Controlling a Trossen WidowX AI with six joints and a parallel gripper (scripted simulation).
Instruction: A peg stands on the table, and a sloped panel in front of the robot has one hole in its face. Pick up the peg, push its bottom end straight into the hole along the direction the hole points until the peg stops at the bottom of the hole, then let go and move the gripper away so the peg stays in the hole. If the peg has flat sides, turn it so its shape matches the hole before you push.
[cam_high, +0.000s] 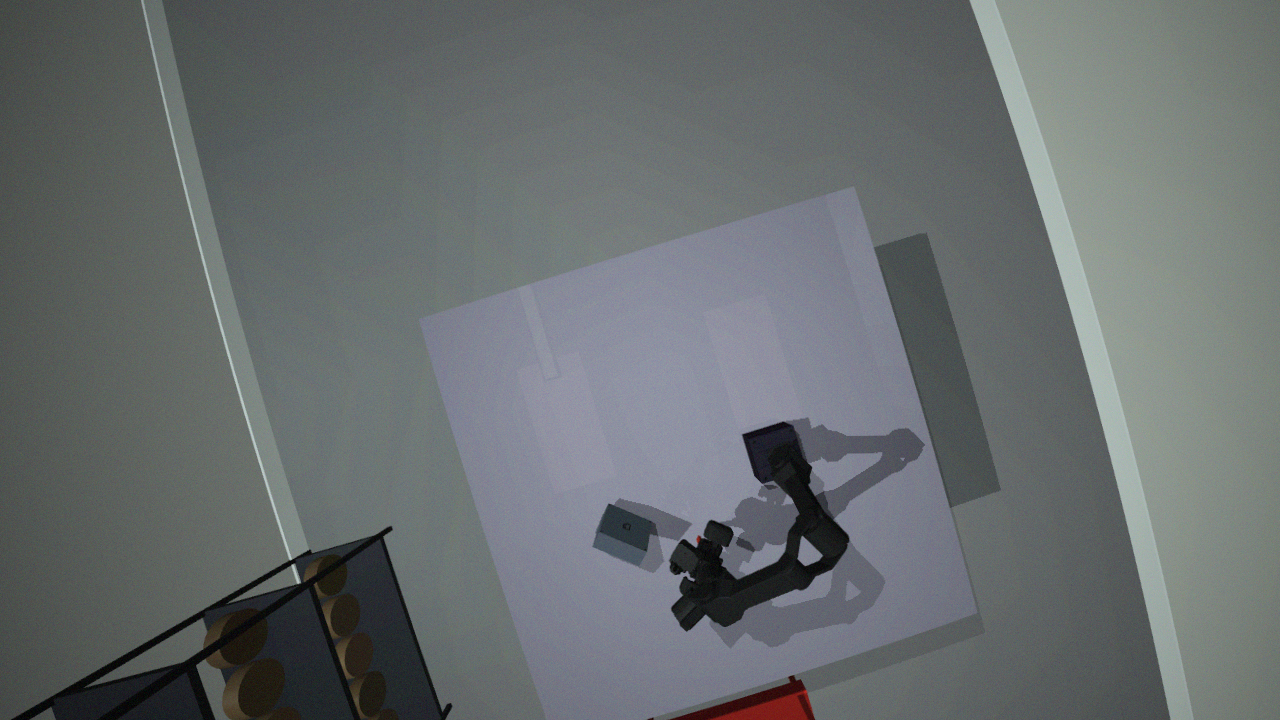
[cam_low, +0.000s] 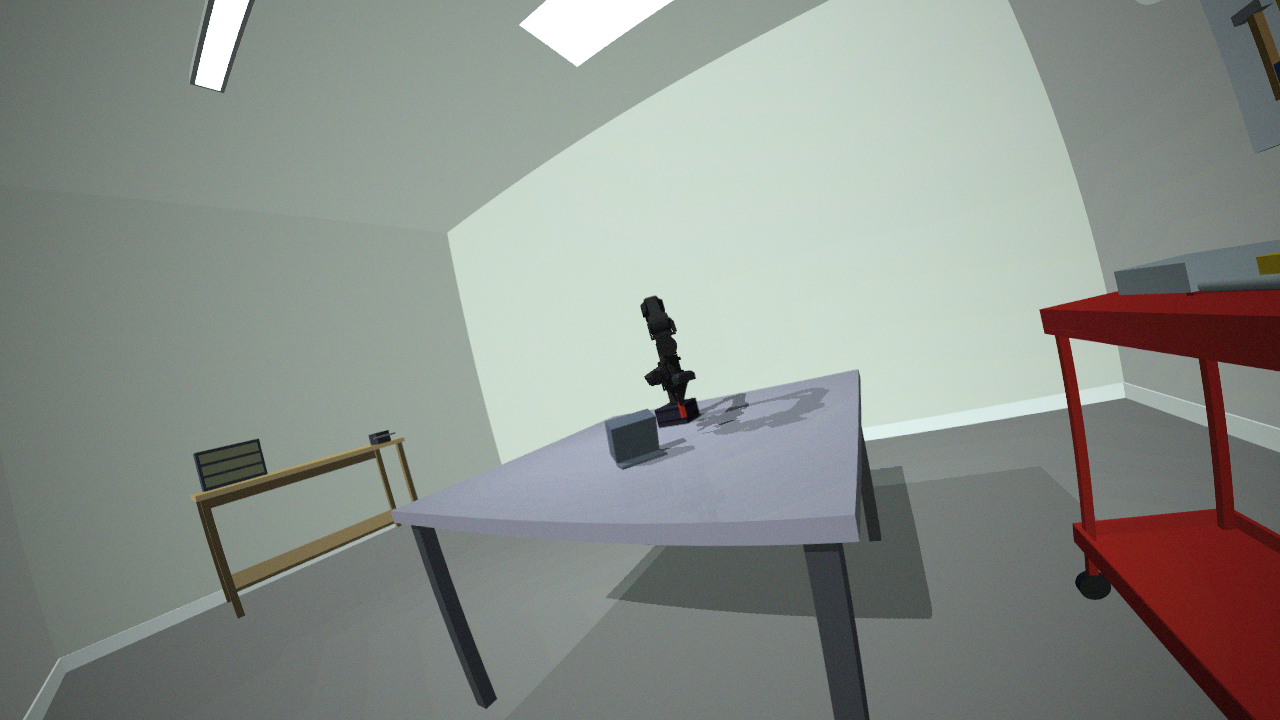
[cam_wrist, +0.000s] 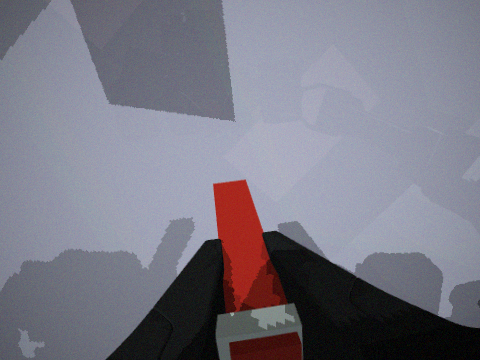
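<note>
My gripper (cam_high: 700, 541) (cam_wrist: 242, 250) is shut on the red peg (cam_high: 699, 538) (cam_low: 682, 410) (cam_wrist: 241, 215), which has flat sides and a light grey band at its near end in the wrist view. The peg hangs above the table, its far end sticking out beyond the fingertips. The blue-grey block with the sloped panel (cam_high: 614, 514) (cam_low: 631, 437) stands a little left of the gripper in the top view. Its small hole (cam_high: 626, 526) shows there on the sloped face; the exterior view does not show the hole.
The pale lilac table (cam_high: 626, 358) (cam_low: 760, 483) carries the robot's dark base (cam_high: 759, 454), behind and right of the block in the top view. A red cart (cam_high: 751, 704) (cam_low: 1163, 313) stands beyond the table's edge. Arm shadows lie on the table.
</note>
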